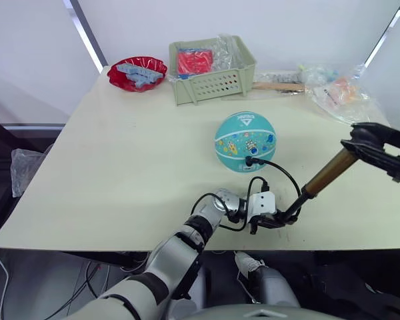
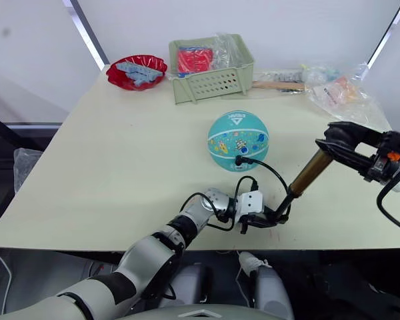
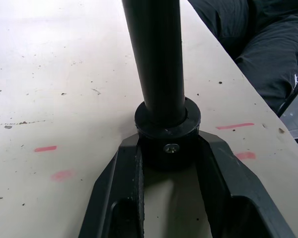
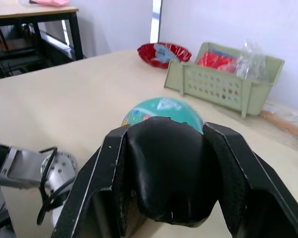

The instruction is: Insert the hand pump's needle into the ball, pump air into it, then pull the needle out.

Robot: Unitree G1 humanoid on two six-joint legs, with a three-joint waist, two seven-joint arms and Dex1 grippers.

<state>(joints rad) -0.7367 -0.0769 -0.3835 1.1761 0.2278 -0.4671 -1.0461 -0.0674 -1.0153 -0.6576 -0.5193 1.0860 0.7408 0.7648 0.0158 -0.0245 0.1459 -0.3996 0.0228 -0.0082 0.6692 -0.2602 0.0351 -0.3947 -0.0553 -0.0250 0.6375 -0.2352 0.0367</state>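
The teal ball [image 1: 245,141] with cartoon prints rests on the table's middle right. The hand pump leans toward the right, its brass cylinder [image 1: 330,171] rising from a black base [image 1: 291,213] near the front edge. My left gripper [image 1: 272,220] is shut on that base; in the left wrist view its fingers [image 3: 124,173] clamp the black collar [image 3: 167,134]. My right gripper [image 1: 368,141] is shut on the black T-handle [image 4: 164,168]. The thin black hose [image 1: 283,175] loops from the base to a small black fitting [image 1: 251,160] pressed against the ball's near side. The needle itself is hidden.
A green basket [image 1: 213,70] with red packets stands at the back, a red bowl [image 1: 138,72] to its left. Plastic bags [image 1: 340,93] and a wooden stick [image 1: 278,86] lie at the back right. The table's front edge [image 1: 120,248] runs just in front of the pump base.
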